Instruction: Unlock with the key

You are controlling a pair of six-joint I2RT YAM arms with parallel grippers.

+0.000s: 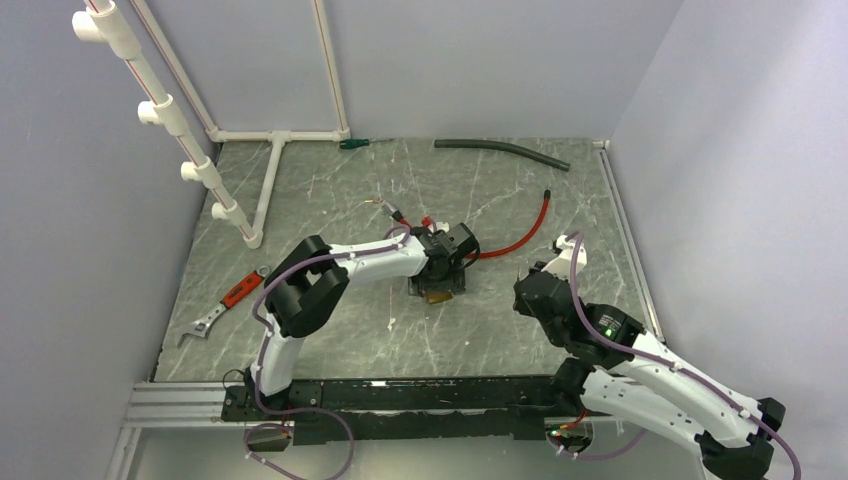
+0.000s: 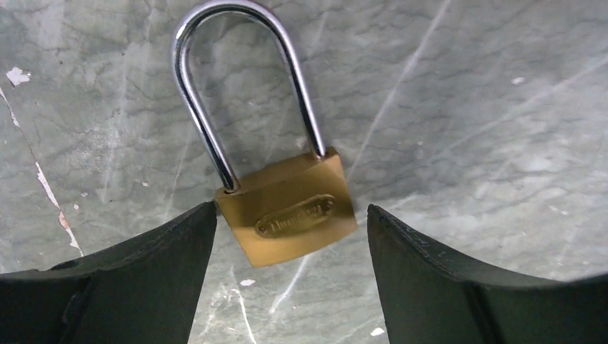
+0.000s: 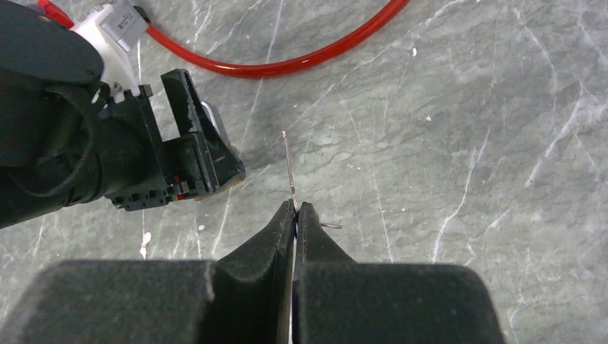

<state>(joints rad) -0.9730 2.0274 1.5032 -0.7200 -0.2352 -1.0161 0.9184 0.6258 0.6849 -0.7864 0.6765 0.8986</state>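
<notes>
While the left gripper (image 2: 292,215) stands open astride the padlock (image 2: 287,216), its fingers (image 2: 143,279) flank the brass body without clamping it; the left one looks to touch a corner. The padlock lies flat on the surface (image 2: 466,107) near the middle, with both legs of its shackle (image 2: 195,107) seated in the body, so I judge it locked. To its right and apart from it, the right gripper (image 3: 295,209) is pinched shut on the key (image 3: 288,161), seen edge-on as a thin blade jutting past the fingertips. The keyhole is hidden. Picking up the key looks done; steadying the padlock, inserting the key and turning it are left.
</notes>
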